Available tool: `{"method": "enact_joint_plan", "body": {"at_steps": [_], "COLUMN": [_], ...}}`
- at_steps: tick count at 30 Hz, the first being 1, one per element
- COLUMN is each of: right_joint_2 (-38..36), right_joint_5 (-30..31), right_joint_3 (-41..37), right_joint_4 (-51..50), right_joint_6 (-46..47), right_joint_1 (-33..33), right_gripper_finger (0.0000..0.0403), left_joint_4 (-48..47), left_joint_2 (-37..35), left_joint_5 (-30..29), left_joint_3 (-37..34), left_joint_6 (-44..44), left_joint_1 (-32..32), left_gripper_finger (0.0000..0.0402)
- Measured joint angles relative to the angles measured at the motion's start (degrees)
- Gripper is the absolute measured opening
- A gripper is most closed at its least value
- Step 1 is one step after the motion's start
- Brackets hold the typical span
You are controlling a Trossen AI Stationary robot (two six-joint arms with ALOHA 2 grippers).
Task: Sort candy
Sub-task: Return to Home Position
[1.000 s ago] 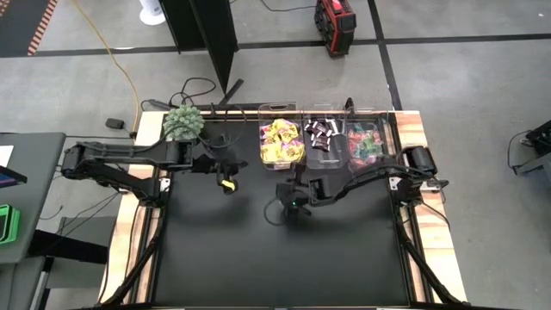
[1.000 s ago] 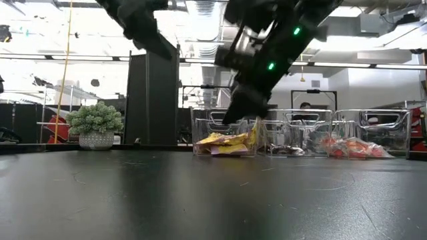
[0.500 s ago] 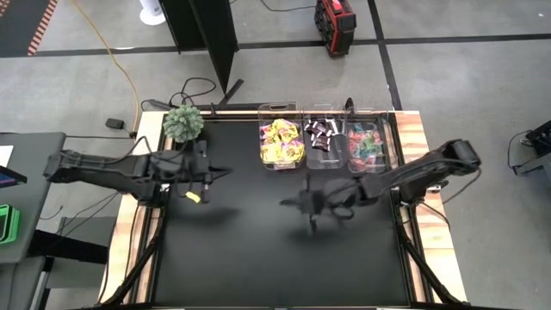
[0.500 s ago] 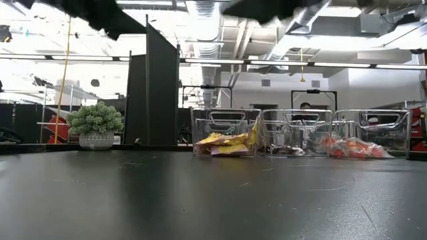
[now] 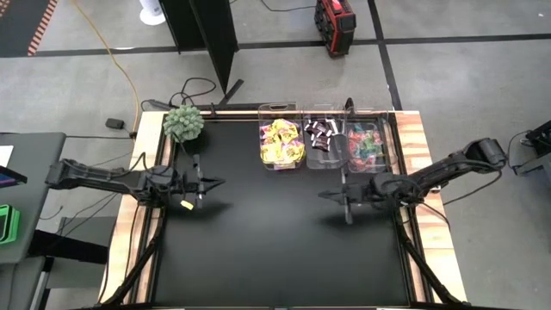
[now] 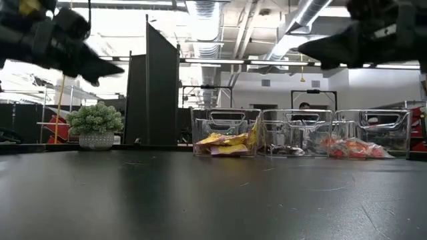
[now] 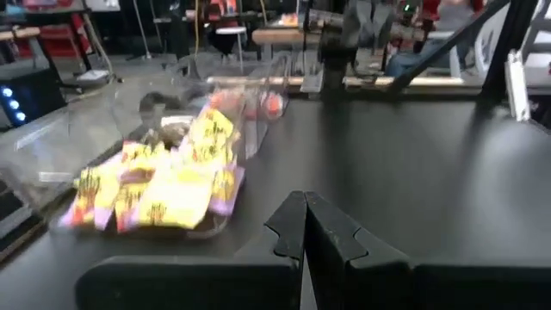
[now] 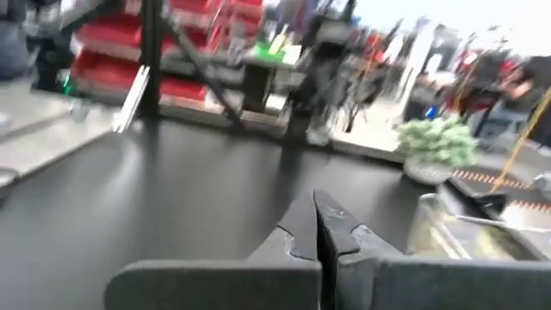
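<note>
Near half of the mat (image 5: 275, 258): bare, no loose candy that I can see.

Mid-table, L gripper (image 7: 303, 202) hangs over the mat's left part, tips pointing right. Fingers are pressed together w/ nothing btwn them. R gripper (image 8: 314, 207) mirrors it right of centre, tips pointing left, likewise pinched closed & empty. It sits on the near side of the bins (image 6: 225, 121), apart from them. In the low view both are up off the mat.

Far edge: three bins in a row, side by side. Left one holds the yellow packets (image 5: 281, 142), middle one the dark bars (image 5: 321, 131), right one the teal-pink sweets (image 5: 366, 145). One kind per bin as far as I can see, but I can't tell if a stray is mixed in. Plant (image 5: 182, 123) is at the far-left corner, well apart from the bins.

Step, as I read it: the sort looks done, so what's in hand is the return to home, w/ nothing left to pick.

Next move calls for:
- Fold each arm to its own side, claws closed, w/ enough height that nothing drags on the mat.
- Watch the R arm esp. It runs near the right bin, so swing it away from the far edge or you could nudge the row.
- On the L arm, mind the plant.
</note>
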Motion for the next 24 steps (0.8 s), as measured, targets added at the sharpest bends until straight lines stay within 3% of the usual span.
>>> {"method": "enact_joint_plan", "body": {"at_steps": [3, 6, 13, 16, 24], "right_joint_2": [-0.63, -1.22, -6.84, -13.83, -37.66], "right_joint_5": [0.11, 0.09, 0.57, 0.61, 0.63], "right_joint_3": [-7.04, -11.17, -11.19, -11.19, -11.19], "right_joint_4": [11.55, 14.76, 3.47, -1.42, -27.0], "right_joint_6": [0.05, 1.45, 2.86, 1.94, 4.18], "right_joint_1": [-0.45, -0.98, -3.63, -4.1, -4.15], "right_gripper_finger": [0.0, 0.0, 0.0, 0.0, 0.0], "left_joint_4": [3.57, 5.59, 4.26, 0.14, -8.46], "left_joint_2": [-1.09, -2.51, -6.33, -9.14, -18.68], "left_joint_5": [-0.92, -1.02, -1.55, -1.59, -1.08], "left_joint_3": [-4.14, -6.05, -6.87, -6.89, -7.0], "left_joint_6": [0.0, 0.59, 2.5, 2.74, 2.46], "left_joint_1": [0.07, 0.07, 0.13, 0.13, 0.13], "left_gripper_finger": [0.0002, 0.0002, 0.0002, 0.0002, 0.0002]}}
